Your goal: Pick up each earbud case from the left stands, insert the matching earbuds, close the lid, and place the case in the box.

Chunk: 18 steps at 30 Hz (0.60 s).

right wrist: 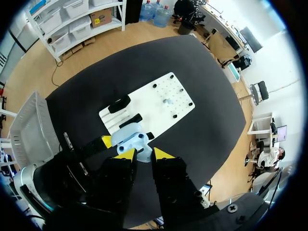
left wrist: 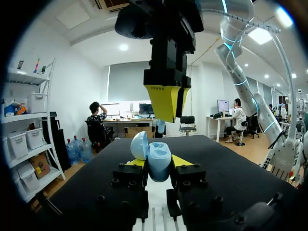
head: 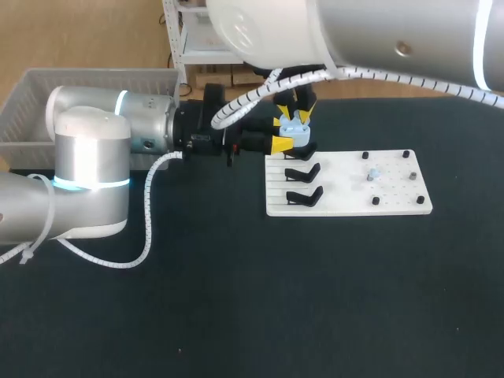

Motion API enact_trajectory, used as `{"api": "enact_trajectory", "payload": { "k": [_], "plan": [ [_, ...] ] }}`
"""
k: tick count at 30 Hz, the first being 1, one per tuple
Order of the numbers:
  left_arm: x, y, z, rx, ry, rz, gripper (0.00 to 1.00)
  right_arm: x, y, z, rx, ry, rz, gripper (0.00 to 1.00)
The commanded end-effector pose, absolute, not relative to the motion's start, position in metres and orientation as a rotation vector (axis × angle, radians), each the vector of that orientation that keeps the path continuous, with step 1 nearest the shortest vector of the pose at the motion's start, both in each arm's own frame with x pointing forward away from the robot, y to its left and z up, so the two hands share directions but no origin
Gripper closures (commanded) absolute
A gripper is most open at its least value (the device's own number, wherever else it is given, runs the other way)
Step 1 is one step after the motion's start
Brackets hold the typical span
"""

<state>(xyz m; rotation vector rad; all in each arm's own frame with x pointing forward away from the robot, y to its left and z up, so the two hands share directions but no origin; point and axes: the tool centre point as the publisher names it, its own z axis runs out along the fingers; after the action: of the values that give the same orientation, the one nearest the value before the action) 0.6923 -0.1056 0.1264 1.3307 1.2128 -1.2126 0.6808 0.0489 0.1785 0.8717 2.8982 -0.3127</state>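
An open light blue earbud case [head: 295, 126] [left wrist: 155, 159] [right wrist: 131, 139] hangs above the far left corner of the white board [head: 346, 197], lid up. My left gripper [head: 282, 132] [left wrist: 159, 162] is shut on it from both sides. Straight above the case, my right gripper [head: 298, 114] [left wrist: 168, 103] [right wrist: 143, 154] points down with a narrow gap between its fingers, and a small pale blue earbud [right wrist: 144, 155] shows in that gap. Another earbud [head: 372, 173] [right wrist: 166, 101] lies among the pegs on the board.
Black stands [head: 303, 172] [head: 303, 195] sit on the board's left part, below the held case. A grey plastic box [head: 31, 102] [right wrist: 26, 130] stands at the table's far left, behind my left arm. Small black pegs [head: 376, 201] dot the board's right half.
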Motion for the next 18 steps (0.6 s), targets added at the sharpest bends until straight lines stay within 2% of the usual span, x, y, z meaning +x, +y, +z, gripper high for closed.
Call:
{"api": "enact_trajectory", "payload": {
  "k": [1, 18],
  "plan": [
    [0.6905, -0.1053, 0.1258, 1.326, 1.212, -1.207, 1.00, 0.6786, 0.0446, 0.1734, 0.870, 2.899, -0.288, 1.00],
    [0.6905, -0.1053, 0.1258, 1.326, 1.212, -1.207, 1.00, 0.6805, 0.0471, 0.1675, 0.859, 2.922, -0.273, 1.00]
  ]
}}
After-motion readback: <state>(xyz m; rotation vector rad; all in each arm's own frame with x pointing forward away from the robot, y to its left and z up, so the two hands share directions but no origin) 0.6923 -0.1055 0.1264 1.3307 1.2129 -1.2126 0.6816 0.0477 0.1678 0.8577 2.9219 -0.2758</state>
